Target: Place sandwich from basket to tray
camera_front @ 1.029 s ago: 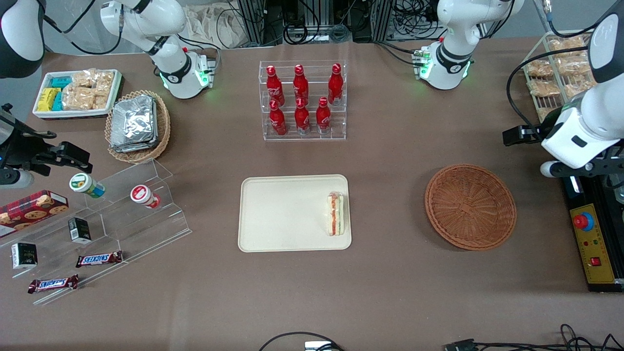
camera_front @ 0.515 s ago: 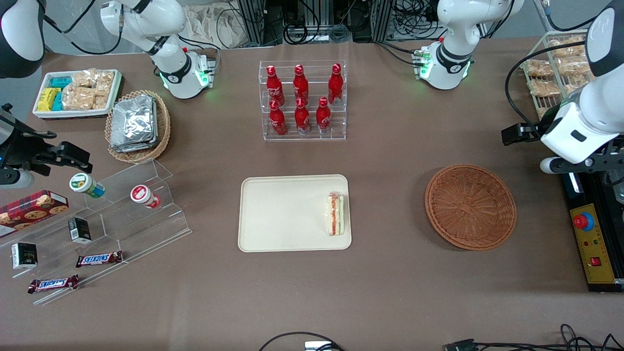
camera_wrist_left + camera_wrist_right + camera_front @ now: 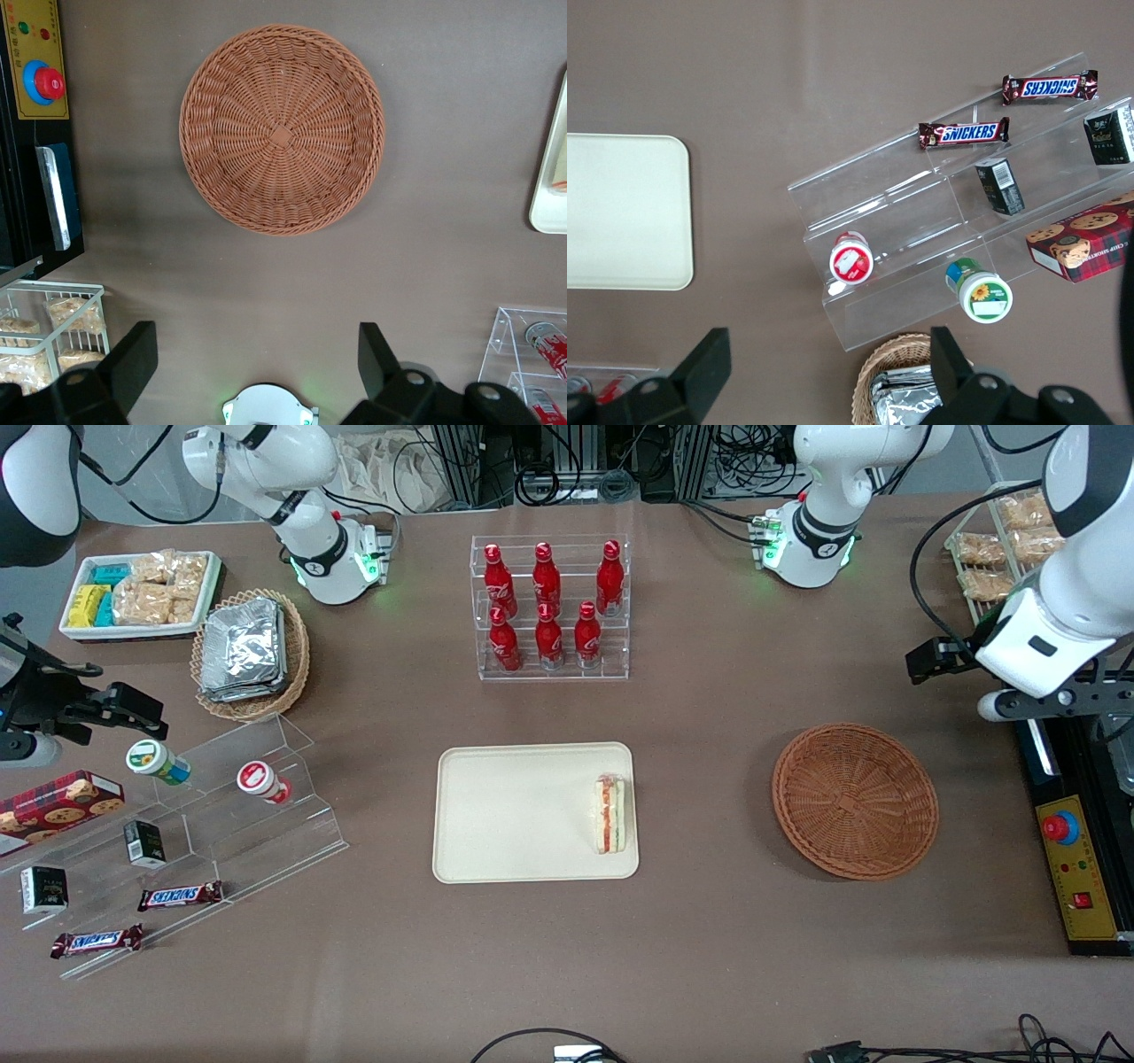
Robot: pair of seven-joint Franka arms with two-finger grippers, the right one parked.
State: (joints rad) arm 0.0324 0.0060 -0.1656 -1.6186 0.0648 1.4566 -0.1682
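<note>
The sandwich [image 3: 609,813] lies on the tray [image 3: 514,815], along the tray's edge that faces the basket [image 3: 855,800], with its red and green filling edge turned upward. The tray sits flat on the brown surface [image 3: 709,939] near the middle, nearer to the front camera than the clear rack of red bottles [image 3: 549,607]. The basket rests on the surface well apart from the tray, toward the working arm's end, and holds nothing; in the left wrist view its woven inside [image 3: 282,128] is bare and only a corner of the tray [image 3: 549,168] shows.

The end effector [image 3: 257,367] hangs raised above the surface, clear of the basket and farther from the front camera than it, close to the wire rack of bagged snacks [image 3: 1001,558]. Its two fingers [image 3: 133,359] stand wide apart with nothing between them. In the front view the end effector [image 3: 943,660] sits at the working arm's end of the surface, touching none of the task's things
</note>
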